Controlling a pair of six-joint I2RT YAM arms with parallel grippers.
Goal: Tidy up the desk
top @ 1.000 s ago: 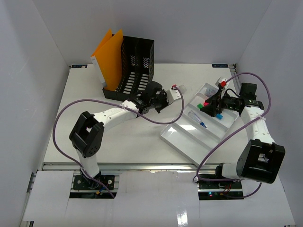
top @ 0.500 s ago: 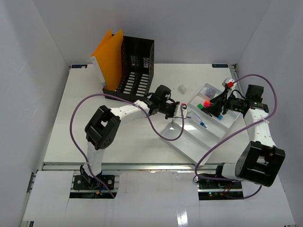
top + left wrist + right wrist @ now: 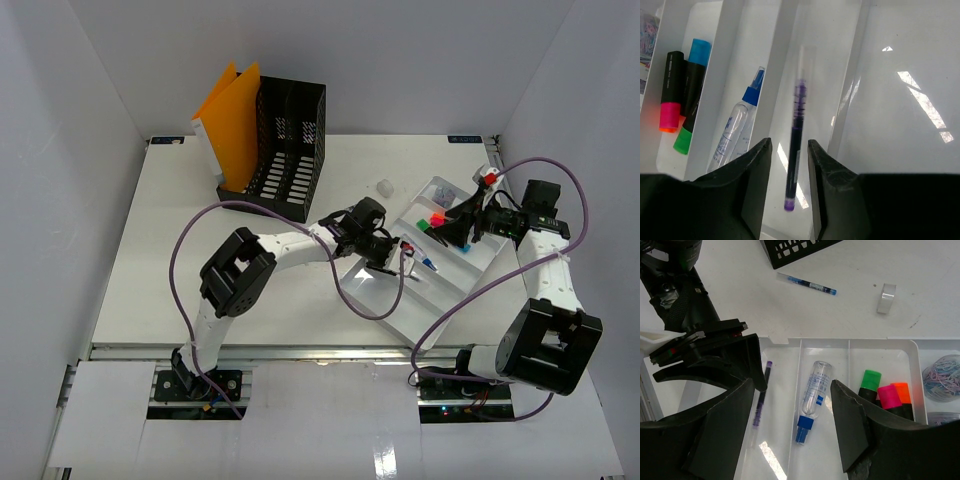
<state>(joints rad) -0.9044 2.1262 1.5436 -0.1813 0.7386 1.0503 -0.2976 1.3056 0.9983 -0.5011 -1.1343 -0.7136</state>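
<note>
Pen (image 3: 796,145), slim and purple, lies in a long compartment of the white tray (image 3: 385,305) on the right side of the surface (image 3: 200,230). Left end effector (image 3: 788,150) hangs over it, fingers parted, gripping nothing. Right end effector (image 3: 795,385) hovers above the tray, spread wide, empty.

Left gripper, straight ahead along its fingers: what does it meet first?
Probably the purple pen lying in the white tray's narrow compartment, in line between the left gripper's open fingers; the compartment floor right behind it. Depth is unclear.
</note>
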